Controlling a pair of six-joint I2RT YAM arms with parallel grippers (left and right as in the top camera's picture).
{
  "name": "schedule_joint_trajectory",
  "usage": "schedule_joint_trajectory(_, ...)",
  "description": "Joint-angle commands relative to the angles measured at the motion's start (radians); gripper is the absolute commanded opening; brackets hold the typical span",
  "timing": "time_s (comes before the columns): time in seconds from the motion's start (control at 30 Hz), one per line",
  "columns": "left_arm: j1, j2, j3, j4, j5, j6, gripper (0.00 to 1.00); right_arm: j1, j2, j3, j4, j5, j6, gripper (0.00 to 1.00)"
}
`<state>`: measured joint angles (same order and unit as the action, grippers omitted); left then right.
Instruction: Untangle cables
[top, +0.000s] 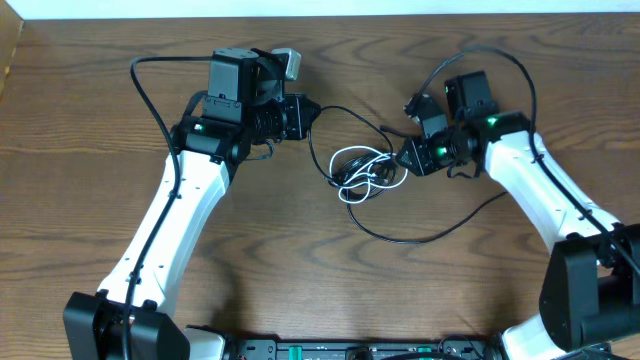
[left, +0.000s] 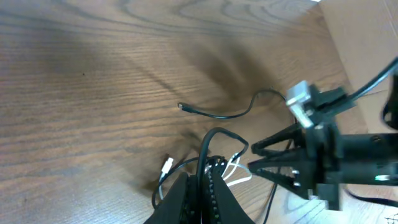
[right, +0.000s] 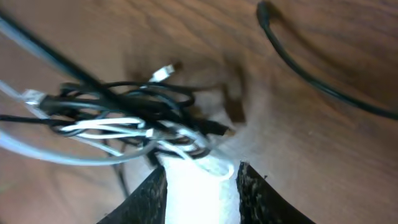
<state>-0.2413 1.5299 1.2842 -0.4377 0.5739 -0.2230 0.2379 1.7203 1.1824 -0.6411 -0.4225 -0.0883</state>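
The black and white cables lie knotted in a small tangle (top: 360, 172) on the wooden table between both arms. My left gripper (top: 308, 112) is shut on a black strand (top: 335, 112) that runs from its jaws down into the tangle; in the left wrist view the black cable (left: 216, 134) rises from between the closed fingers of that gripper (left: 202, 175). My right gripper (top: 405, 158) sits at the tangle's right edge. In its wrist view the jaws of the right gripper (right: 202, 168) stand apart, a white cable loop (right: 214, 167) lying loose between the tips, the tangle (right: 137, 112) just beyond.
A long black strand (top: 420, 238) curves from the tangle toward the right arm. A thin black free end (left: 180, 106) lies on the wood. Thick arm wires (top: 150, 95) arch over the table. The table's far edge (top: 400, 12) runs along the back.
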Motion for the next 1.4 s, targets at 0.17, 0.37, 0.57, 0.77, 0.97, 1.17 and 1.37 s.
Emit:
schedule_joint_trajectory(0.17,-0.002,-0.006,-0.015,0.006,0.010,0.036,0.09,0.002,0.008,-0.186,0.188,0.020,0.005,0.36)
schedule_joint_trajectory(0.37,-0.002,-0.006,-0.015,0.008,0.013,0.035,0.09,0.002,0.008,-0.198,0.198,-0.006,0.005,0.36)
schedule_joint_trajectory(0.57,-0.002,-0.007,-0.015,0.002,0.022,0.035,0.09,0.002,0.008,-0.200,0.234,-0.026,0.005,0.36)
schedule_joint_trajectory(0.77,-0.002,-0.007,-0.015,-0.003,0.047,0.035,0.09,0.002,0.026,-0.203,0.314,-0.034,0.005,0.35)
schedule_joint_trajectory(0.97,-0.002,-0.008,-0.015,-0.003,0.074,0.035,0.09,0.003,0.061,-0.203,0.367,-0.048,0.005,0.36)
schedule_joint_trajectory(1.17,-0.002,-0.008,-0.015,-0.003,0.073,0.035,0.09,0.014,0.113,-0.203,0.396,-0.067,0.012,0.01)
schedule_joint_trajectory(1.37,-0.002,-0.008,-0.015,-0.003,0.069,0.036,0.09,0.011,0.074,-0.202,0.394,-0.134,0.073,0.01)
